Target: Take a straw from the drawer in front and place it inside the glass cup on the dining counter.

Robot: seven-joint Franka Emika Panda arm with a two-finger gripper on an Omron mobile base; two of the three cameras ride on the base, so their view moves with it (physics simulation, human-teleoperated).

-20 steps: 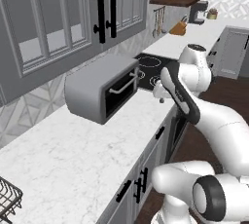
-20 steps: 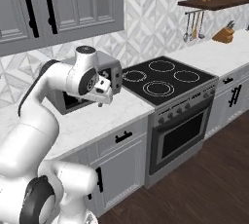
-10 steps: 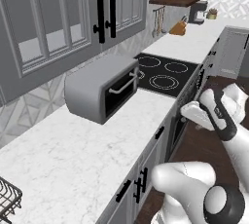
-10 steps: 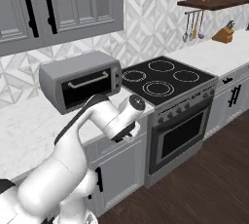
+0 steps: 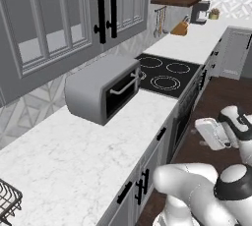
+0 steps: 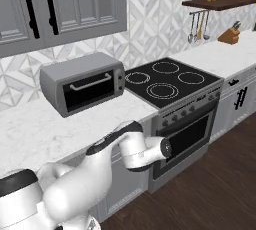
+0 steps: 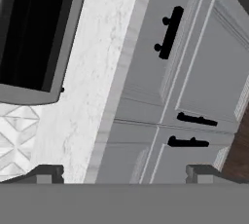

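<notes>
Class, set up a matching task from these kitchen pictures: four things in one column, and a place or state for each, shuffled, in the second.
Things:
1. toaster oven
2. stovetop
3. drawer
4. gripper

Places or states:
A. closed, black bar handle on its front
B. black, with round burner rings, above the oven door
C. open, holding nothing, facing the cabinet fronts
D. grey, on the marble worktop beside the stove

Pairs: 1-D, 2-B, 3-A, 4-C

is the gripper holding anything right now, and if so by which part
Nothing is held. The gripper is open and empty, its fingertips spread wide, facing the closed drawer front.
</notes>
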